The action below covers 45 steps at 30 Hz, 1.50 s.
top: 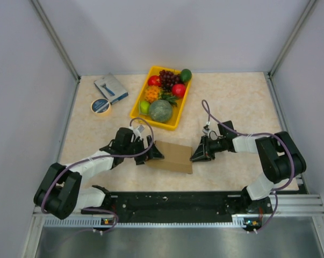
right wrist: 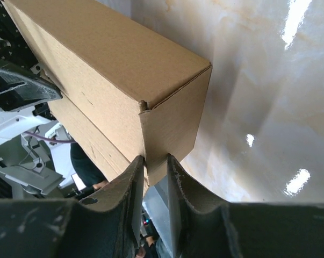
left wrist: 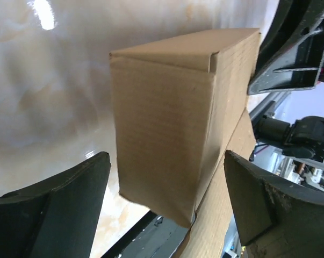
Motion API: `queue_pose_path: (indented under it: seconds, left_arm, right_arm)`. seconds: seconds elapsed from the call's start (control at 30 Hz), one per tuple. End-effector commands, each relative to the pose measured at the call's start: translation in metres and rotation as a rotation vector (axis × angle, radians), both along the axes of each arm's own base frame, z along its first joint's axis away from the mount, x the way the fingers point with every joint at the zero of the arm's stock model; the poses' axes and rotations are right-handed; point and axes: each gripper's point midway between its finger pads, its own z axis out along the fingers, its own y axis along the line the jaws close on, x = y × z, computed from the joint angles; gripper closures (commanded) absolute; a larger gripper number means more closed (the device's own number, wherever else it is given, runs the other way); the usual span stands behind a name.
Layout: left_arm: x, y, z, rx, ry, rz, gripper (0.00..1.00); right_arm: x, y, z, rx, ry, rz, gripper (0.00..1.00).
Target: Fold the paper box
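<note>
1. The paper box (top: 171, 156), a plain brown piece of thin cardboard, stands folded up into a long rectangular carton. It lies on the near middle of the bench (top: 242, 102), between the two arms. In the left wrist view (left wrist: 167, 123) one end face is closed, and a flat panel of the same cardboard sticks out along a lower long edge.
2. The right gripper (top: 196, 153) is at the right end of the carton. In its wrist view (right wrist: 153, 172) the two fingers are clenched, with a narrow gap, on the thin bottom edge of the end face (right wrist: 113, 70), just beside the corner, so it is grasping the paper box.
3. The left gripper (top: 151, 150) is at the opposite end. It is released, its fingers (left wrist: 59, 209) spread wide on either side of the end face, with bench showing between the left finger and the cardboard.
4. Behind the carton, apart from it, is a yellow plastic tray (top: 134, 112) set at a slant. It holds red, orange and green fruit and a bunch of dark grapes (top: 168, 78).
5. In the far left corner lies a small blue-grey box (top: 111, 88) with a white label, and just in front of it a roll of tape (top: 101, 106).
6. The bench is a pale beige, marbled and glossy surface.
</note>
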Motion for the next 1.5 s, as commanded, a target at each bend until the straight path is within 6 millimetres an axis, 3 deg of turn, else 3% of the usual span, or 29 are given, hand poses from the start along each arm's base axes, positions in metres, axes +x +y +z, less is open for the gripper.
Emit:
queue_pose_path:
  seconds: [0.0, 0.07, 0.17, 0.2, 0.3, 0.37, 0.4, 0.43, 0.47, 0.5, 0.53, 0.63, 0.73, 0.8, 0.87, 0.9, 0.97, 1.0, 1.1, 1.23, 1.37, 1.47]
  left_arm:
    - [0.017, -0.022, 0.029, -0.145, -0.099, -0.050, 0.12]
    - [0.020, -0.021, 0.032, -0.146, -0.113, -0.029, 0.16]
    - [0.018, -0.018, 0.044, -0.175, -0.106, 0.024, 0.31]
    - [0.017, -0.017, 0.045, -0.178, -0.090, 0.039, 0.42]
    - [0.011, -0.013, 0.045, -0.174, -0.022, 0.081, 0.46]
    - [0.007, -0.013, 0.050, -0.186, 0.008, 0.093, 0.49]
    - [0.003, -0.012, 0.046, -0.174, 0.043, 0.101, 0.50]
    - [0.002, -0.011, 0.046, -0.167, 0.061, 0.106, 0.51]
    - [0.002, -0.009, 0.047, -0.152, 0.086, 0.122, 0.51]
    - [-0.003, -0.005, 0.042, -0.127, 0.134, 0.131, 0.51]
    - [-0.001, -0.005, 0.046, -0.125, 0.153, 0.137, 0.52]
    - [-0.004, -0.005, 0.056, -0.136, 0.210, 0.146, 0.50]
    - [-0.007, -0.003, 0.063, -0.130, 0.264, 0.159, 0.48]
    - [-0.012, 0.000, 0.064, -0.125, 0.305, 0.158, 0.48]
    - [-0.017, 0.004, 0.063, -0.133, 0.370, 0.174, 0.48]
    - [-0.020, 0.004, 0.062, -0.143, 0.394, 0.177, 0.48]
    - [-0.028, 0.006, 0.059, -0.164, 0.459, 0.190, 0.48]
    - [-0.030, 0.007, 0.057, -0.169, 0.479, 0.196, 0.48]
    - [-0.038, 0.006, 0.056, -0.197, 0.548, 0.199, 0.48]
    - [-0.040, 0.005, 0.058, -0.208, 0.595, 0.200, 0.47]
    - [-0.041, 0.004, 0.061, -0.212, 0.621, 0.193, 0.47]
    - [-0.039, 0.003, 0.062, -0.217, 0.626, 0.200, 0.46]
  right_arm:
    - [0.008, -0.010, -0.019, -0.084, -0.031, -0.017, 0.78]
    - [0.007, -0.010, -0.017, -0.081, -0.037, -0.011, 0.78]
    - [0.015, -0.013, -0.008, -0.114, -0.099, -0.026, 0.76]
    - [0.017, -0.013, -0.002, -0.113, -0.122, -0.031, 0.76]
    - [0.019, -0.011, 0.009, -0.117, -0.162, -0.022, 0.73]
    - [0.018, -0.009, 0.022, -0.157, -0.227, 0.003, 0.66]
    - [0.017, -0.007, 0.028, -0.178, -0.259, 0.020, 0.58]
    - [0.018, 0.001, 0.053, -0.183, -0.373, 0.061, 0.54]
    - [0.016, -0.005, 0.055, -0.278, -0.410, 0.061, 0.49]
    - [0.017, -0.007, 0.066, -0.329, -0.478, 0.061, 0.37]
    - [0.024, -0.005, 0.090, -0.360, -0.602, 0.061, 0.30]
    - [0.007, 0.011, 0.147, -0.383, -0.914, 0.130, 0.16]
    - [-0.023, 0.035, 0.168, -0.354, -1.074, 0.300, 0.10]
    - [-0.047, 0.056, 0.168, -0.377, -1.169, 0.409, 0.08]
    - [-0.045, 0.065, 0.179, -0.466, -1.280, 0.396, 0.07]
    - [-0.055, 0.077, 0.173, -0.491, -1.298, 0.443, 0.07]
    - [-0.053, 0.085, 0.187, -0.549, -1.369, 0.417, 0.07]
    - [-0.064, 0.097, 0.180, -0.560, -1.390, 0.462, 0.07]
    - [-0.072, 0.111, 0.175, -0.611, -1.432, 0.496, 0.07]
    - [-0.082, 0.135, 0.148, -0.717, -1.489, 0.606, 0.07]
    - [-0.069, 0.130, 0.134, -0.857, -1.518, 0.591, 0.08]
    - [-0.069, 0.128, 0.120, -0.885, -1.508, 0.622, 0.09]
